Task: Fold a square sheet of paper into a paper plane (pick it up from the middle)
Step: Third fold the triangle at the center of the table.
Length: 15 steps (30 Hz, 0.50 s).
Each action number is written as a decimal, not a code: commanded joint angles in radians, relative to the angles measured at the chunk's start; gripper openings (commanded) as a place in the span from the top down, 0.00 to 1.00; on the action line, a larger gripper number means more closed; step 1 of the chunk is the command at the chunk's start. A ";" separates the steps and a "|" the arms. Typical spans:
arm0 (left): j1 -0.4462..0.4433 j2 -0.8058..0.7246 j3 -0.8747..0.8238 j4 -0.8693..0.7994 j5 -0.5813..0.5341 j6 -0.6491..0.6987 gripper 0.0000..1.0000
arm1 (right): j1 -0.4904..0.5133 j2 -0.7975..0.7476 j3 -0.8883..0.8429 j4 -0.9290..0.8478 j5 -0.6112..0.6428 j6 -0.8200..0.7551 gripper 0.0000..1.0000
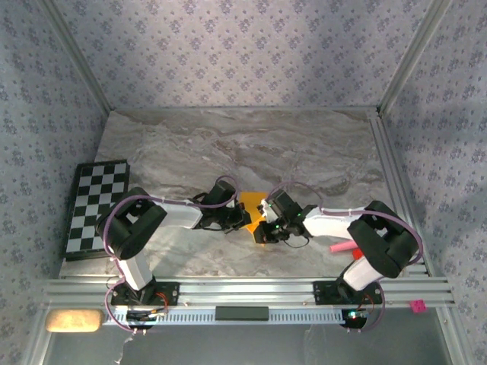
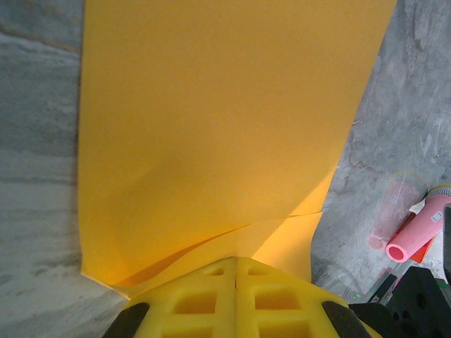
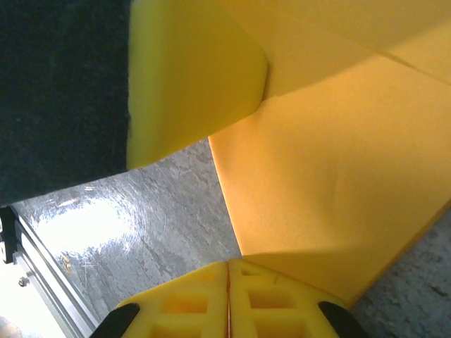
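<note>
Both your arms reach inward, low over the tabletop, wrists meeting mid-table. Left pincer: fingers pressed together, clamped on the near edge of the square sheet of paper, which runs ahead of it, creased and lifted. Right pincer: fingers together too, tips at the sheet's corner; can't tell if it grips. The sheet sits between both pincers.

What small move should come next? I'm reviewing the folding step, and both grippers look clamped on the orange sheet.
Probably press the square sheet of paper down onto the table to sharpen the crease. The left gripper and right gripper are both shut on it, and the fold line near the left one looks soft and curved.
</note>
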 commanded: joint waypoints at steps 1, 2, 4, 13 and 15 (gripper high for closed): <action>-0.004 0.037 -0.005 -0.098 -0.046 0.018 0.95 | -0.008 -0.017 -0.036 -0.020 0.001 0.003 0.90; -0.005 0.039 -0.004 -0.100 -0.047 0.019 0.96 | -0.008 -0.024 -0.045 -0.012 -0.003 0.005 0.90; -0.005 0.040 -0.006 -0.100 -0.049 0.019 0.96 | -0.012 -0.038 -0.063 -0.001 -0.010 0.011 0.90; -0.003 0.042 -0.009 -0.102 -0.057 0.014 0.96 | -0.030 -0.115 -0.130 -0.029 -0.009 -0.007 0.89; -0.003 0.044 -0.009 -0.101 -0.057 0.013 0.96 | -0.036 -0.126 -0.148 -0.040 -0.008 -0.014 0.89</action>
